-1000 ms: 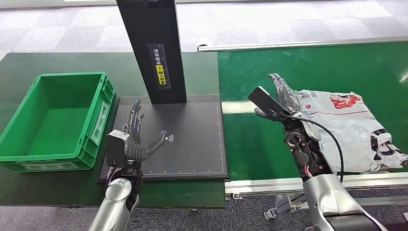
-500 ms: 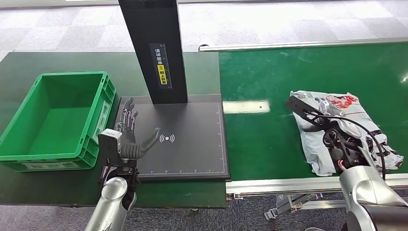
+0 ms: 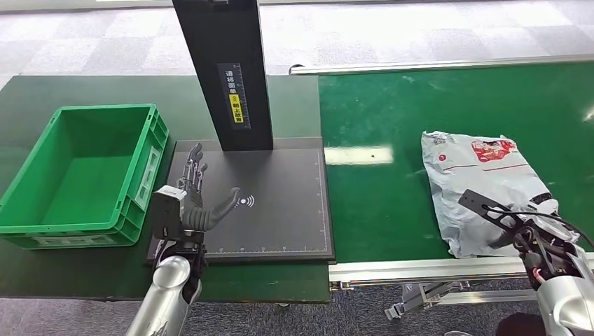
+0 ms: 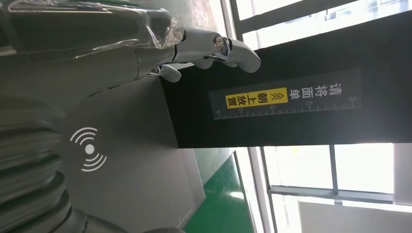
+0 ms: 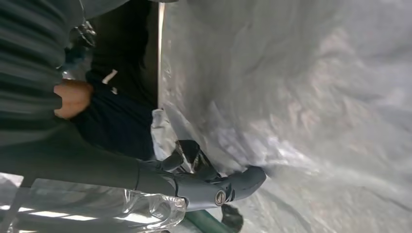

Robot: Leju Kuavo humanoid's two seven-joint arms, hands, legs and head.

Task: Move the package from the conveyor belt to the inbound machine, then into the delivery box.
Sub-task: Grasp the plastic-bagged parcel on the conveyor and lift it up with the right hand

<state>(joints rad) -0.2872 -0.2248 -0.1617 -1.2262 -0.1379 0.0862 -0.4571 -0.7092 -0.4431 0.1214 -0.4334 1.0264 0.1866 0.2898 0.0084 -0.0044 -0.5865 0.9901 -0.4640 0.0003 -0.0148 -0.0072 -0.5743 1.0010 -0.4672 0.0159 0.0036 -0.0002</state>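
Right robot hand (image 3: 536,234) half-hidden against package (image 3: 483,182)

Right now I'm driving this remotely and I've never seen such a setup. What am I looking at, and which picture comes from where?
The wide picture comes from the robot's head, looking down. On the green conveyor belt lies a crumpled grey package. The right hand is at its near edge; whether it grips the package I cannot tell. The right wrist picture is a close-up of that package. The left hand hovers open over the black inbound machine, a flat pad with a dark upright post. The left wrist picture shows that post sideways. The green delivery box stands on the far left.
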